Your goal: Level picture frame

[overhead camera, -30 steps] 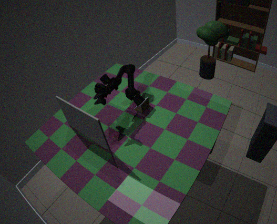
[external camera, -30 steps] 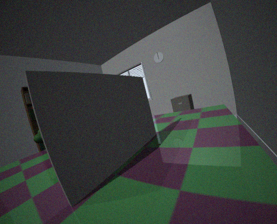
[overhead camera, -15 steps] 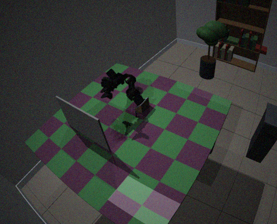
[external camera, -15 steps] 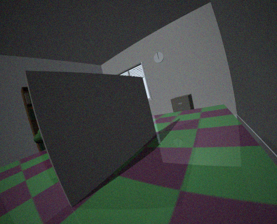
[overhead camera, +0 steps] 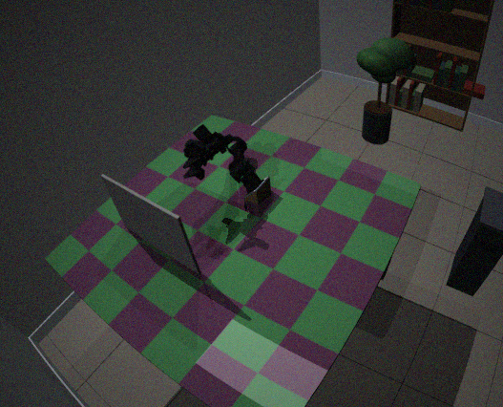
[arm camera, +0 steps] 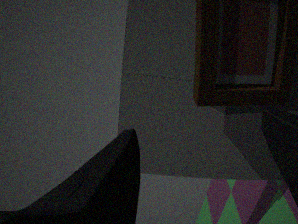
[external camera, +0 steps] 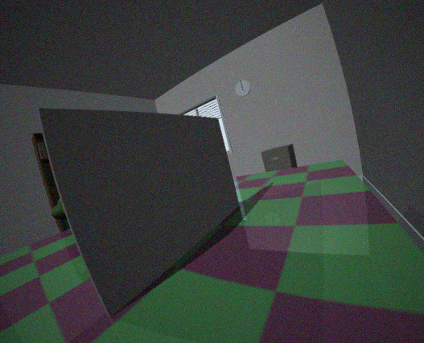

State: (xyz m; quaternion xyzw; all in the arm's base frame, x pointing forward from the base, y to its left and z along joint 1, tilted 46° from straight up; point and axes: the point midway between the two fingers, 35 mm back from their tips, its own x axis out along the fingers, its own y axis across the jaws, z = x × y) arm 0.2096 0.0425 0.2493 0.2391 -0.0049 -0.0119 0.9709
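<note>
The picture frame has brown wooden borders and a dark red middle. It shows only in the wrist view, at the upper right, where its top is cut off. Its lower edge looks nearly level there, but I cannot tell for certain whether it hangs level. It is on the grey upright panel, on the side away from the exterior camera. The screw and notched strip are hidden. My gripper is open and empty, back from the panel, its fingertips below the frame in the wrist view.
The panel stands on a green and purple checkered table top. The arm's base is on the table behind the panel. A potted plant, a bookshelf and a dark cabinet stand beyond the table.
</note>
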